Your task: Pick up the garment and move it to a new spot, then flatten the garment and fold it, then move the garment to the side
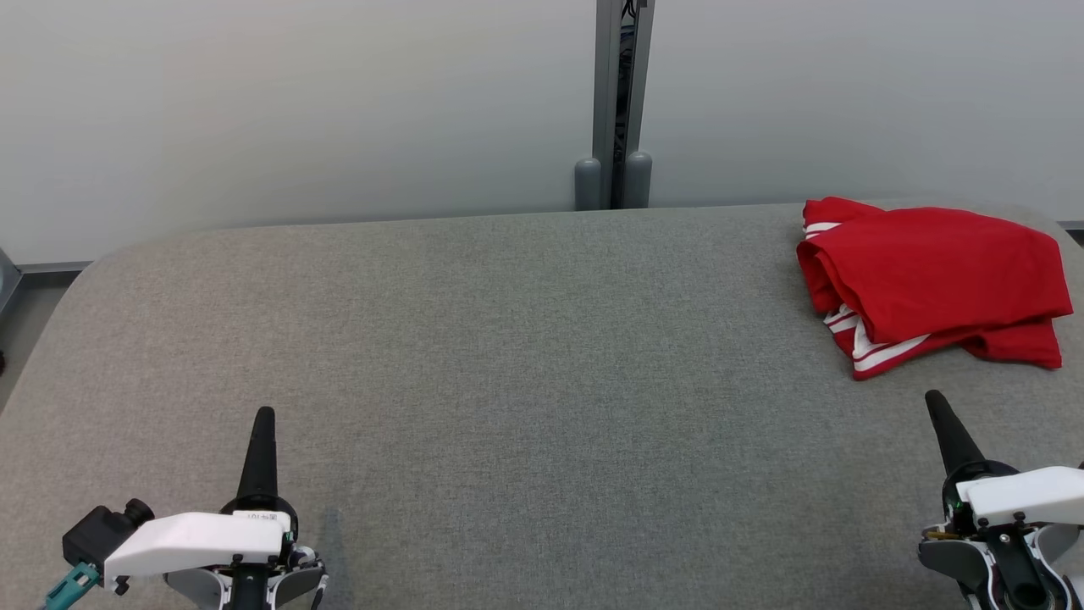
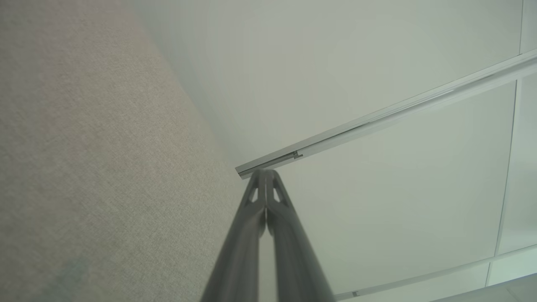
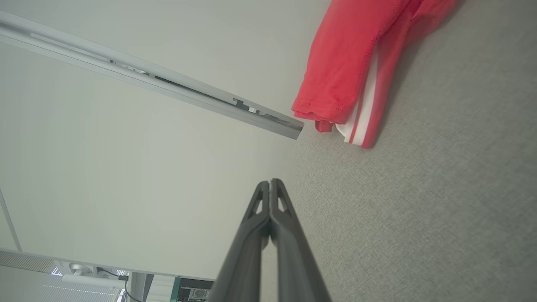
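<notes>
The garment (image 1: 931,280) is red with white stripes and lies folded in a loose heap at the far right of the grey table (image 1: 508,339). In the right wrist view the garment (image 3: 356,63) shows at the top right, well beyond the fingertips. My left gripper (image 1: 264,417) rests at the lower left, shut and empty, its tips (image 2: 265,173) pressed together. At the lower right my right gripper (image 1: 934,398) is shut too and holds nothing, a little short of the garment's near edge. Its tips (image 3: 270,183) touch each other.
A pale wall stands behind the table, with a grey vertical post (image 1: 622,102) at the back centre. The table's rounded far-left corner (image 1: 93,263) drops off to the floor. A metal rail (image 3: 147,79) crosses the wall.
</notes>
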